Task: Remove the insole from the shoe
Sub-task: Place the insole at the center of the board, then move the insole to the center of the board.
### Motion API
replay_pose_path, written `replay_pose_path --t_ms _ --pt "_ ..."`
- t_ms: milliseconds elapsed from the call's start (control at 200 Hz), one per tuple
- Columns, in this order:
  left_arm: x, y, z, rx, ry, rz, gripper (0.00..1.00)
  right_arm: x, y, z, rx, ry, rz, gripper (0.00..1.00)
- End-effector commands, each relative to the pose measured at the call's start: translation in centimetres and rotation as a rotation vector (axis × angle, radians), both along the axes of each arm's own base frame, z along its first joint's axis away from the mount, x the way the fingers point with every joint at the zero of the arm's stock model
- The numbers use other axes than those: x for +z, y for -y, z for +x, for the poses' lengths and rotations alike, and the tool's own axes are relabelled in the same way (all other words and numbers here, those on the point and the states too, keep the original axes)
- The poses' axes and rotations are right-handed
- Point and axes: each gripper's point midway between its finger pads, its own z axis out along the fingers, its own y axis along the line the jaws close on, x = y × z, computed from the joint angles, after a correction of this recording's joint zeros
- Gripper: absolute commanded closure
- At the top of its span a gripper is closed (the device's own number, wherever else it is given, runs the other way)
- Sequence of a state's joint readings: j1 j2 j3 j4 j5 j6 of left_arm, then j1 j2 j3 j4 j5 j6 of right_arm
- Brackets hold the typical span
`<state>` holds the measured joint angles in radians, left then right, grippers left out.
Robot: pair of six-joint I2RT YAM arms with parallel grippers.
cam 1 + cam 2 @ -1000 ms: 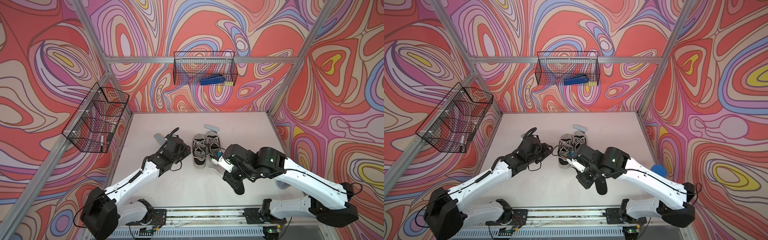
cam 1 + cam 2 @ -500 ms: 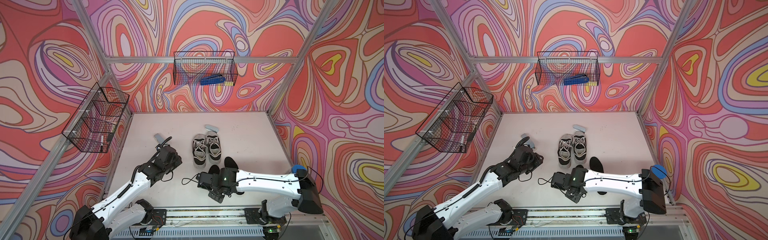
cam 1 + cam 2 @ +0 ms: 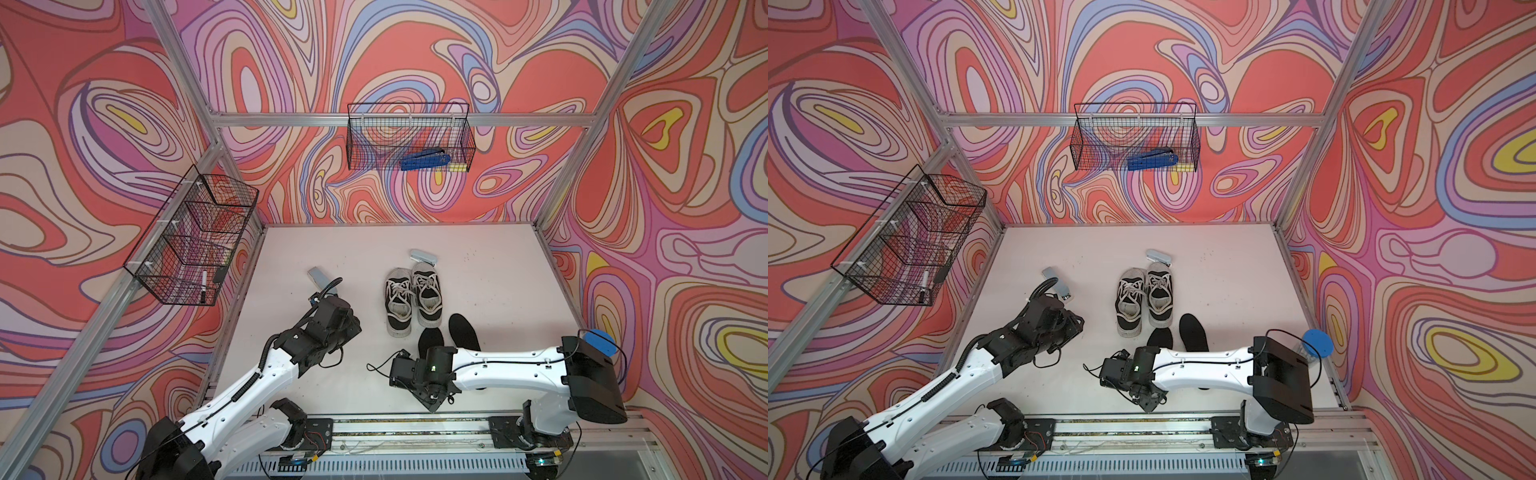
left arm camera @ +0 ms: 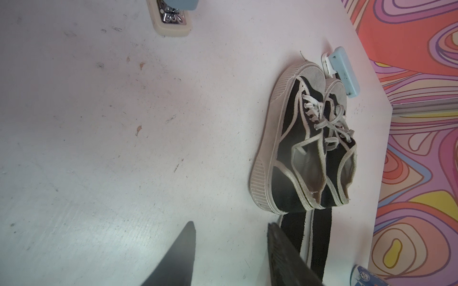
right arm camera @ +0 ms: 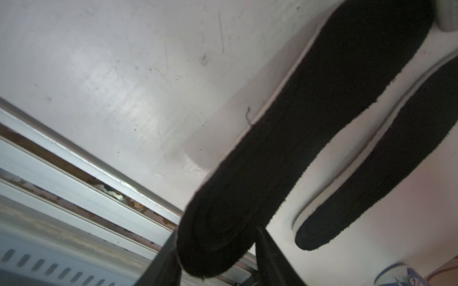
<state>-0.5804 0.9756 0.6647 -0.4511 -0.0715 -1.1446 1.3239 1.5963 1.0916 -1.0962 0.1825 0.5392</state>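
A flat black insole (image 5: 309, 123) with a thin white edge lies out on the white desk (image 3: 332, 249), just behind the heels of two black sneakers (image 3: 399, 307) with white laces. Its round end sits between the fingers of the right claw (image 5: 215, 232), which are spread apart. A second insole (image 5: 384, 161) just like it lies beside it. The left claw (image 4: 230, 224) is spread too, holding nothing.

The left arm (image 3: 249, 386) and right arm (image 3: 511, 365) are wearing glossy white shells between black joints; black cables (image 3: 266, 357) are trailing along both, and a small green light (image 3: 433, 368) is glowing at the right wrist.
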Motion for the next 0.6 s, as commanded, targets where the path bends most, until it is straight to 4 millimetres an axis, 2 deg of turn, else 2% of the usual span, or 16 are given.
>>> replay_pose_path --t_ms 0,110,160,215,235,260,275,351,486,596 --pt "-0.5 -0.8 -0.6 0.003 -0.023 0.028 0.51 2.1 -0.5 -0.1 -0.194 0.025 0.123 0.4" --pt "-0.7 -0.8 -0.8 -0.003 -0.028 0.027 0.51 3.2 -0.3 -0.5 -0.363 0.013 0.231 0.28" --pt "-0.8 -0.7 -0.9 -0.006 -0.029 0.024 0.51 3.5 0.2 -0.2 -0.448 0.036 0.263 0.21" --pt "-0.8 -0.7 -0.9 -0.009 -0.031 0.025 0.51 3.8 0.4 0.3 -0.523 0.068 0.304 0.19" --pt "-0.9 -0.7 -0.9 -0.009 -0.033 0.026 0.51 3.9 0.5 0.6 -0.555 0.086 0.316 0.15" --pt "-0.9 -0.7 -0.9 -0.009 -0.034 0.025 0.51 3.8 0.5 1.0 -0.589 0.104 0.326 0.04" --pt "-0.9 -0.7 -0.9 -0.008 -0.032 0.025 0.51 3.8 0.4 1.2 -0.602 0.11 0.332 0.02" --pt "-0.8 -0.7 -0.9 -0.009 -0.032 0.026 0.5 3.0 0.2 2.3 -0.651 0.142 0.32 0.02" --pt "-0.7 -1.1 -1.0 0.004 -0.025 0.032 0.5 1.1 -1.4 3.8 -0.639 0.157 0.267 0.02" --pt "-0.5 -1.3 -1.0 0.011 -0.022 0.032 0.5 -1.3 -0.7 4.2 -0.621 0.169 0.162 0.02"
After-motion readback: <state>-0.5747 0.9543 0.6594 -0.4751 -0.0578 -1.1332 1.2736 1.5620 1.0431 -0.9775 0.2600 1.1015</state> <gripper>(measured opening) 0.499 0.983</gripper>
